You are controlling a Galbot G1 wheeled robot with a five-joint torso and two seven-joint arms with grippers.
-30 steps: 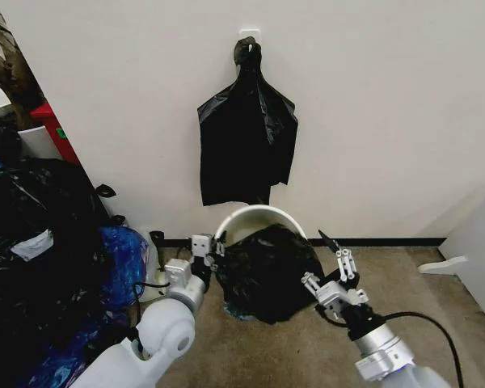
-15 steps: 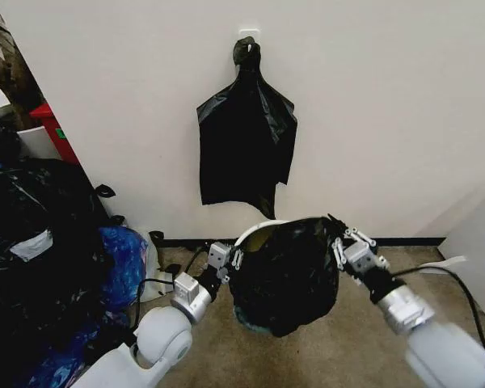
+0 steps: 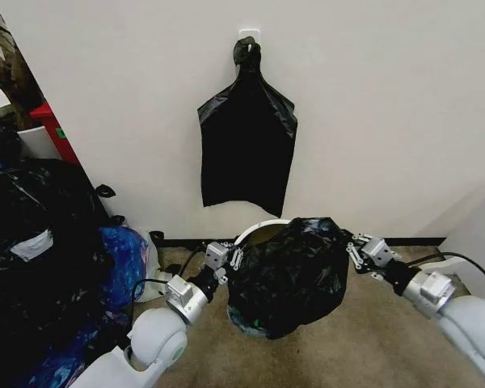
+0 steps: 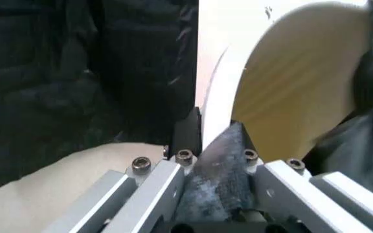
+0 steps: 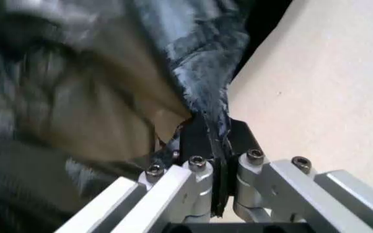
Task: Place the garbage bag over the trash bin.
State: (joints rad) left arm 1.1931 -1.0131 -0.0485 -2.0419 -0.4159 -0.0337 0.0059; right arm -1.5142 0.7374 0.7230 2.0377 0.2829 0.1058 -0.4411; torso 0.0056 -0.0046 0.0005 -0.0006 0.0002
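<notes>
The garbage bag [image 3: 289, 271], thin, glossy and black, is stretched between my two grippers and hangs over the front of the trash bin, a white bucket whose rim [image 3: 257, 227] shows behind the bag's upper left. My left gripper [image 3: 231, 259] is shut on the bag's left edge, right beside the bin's rim [image 4: 213, 99]; the pinched film [image 4: 215, 160] sits between its fingers. My right gripper [image 3: 352, 247] is shut on the bag's right edge [image 5: 206, 82], level with the bin's top. The bin's lower wall is hidden by the bag.
A flat bunch of black bags [image 3: 246, 145] hangs from a wall hook straight above the bin. A big heap of black and blue bags [image 3: 44, 250] fills the left side, with a red box [image 3: 55, 129] behind it. Carpet lies open in front; a white panel [image 3: 478, 242] stands at right.
The bag has been pulled wider. My right gripper swung to the right; the left one shifted slightly right.
</notes>
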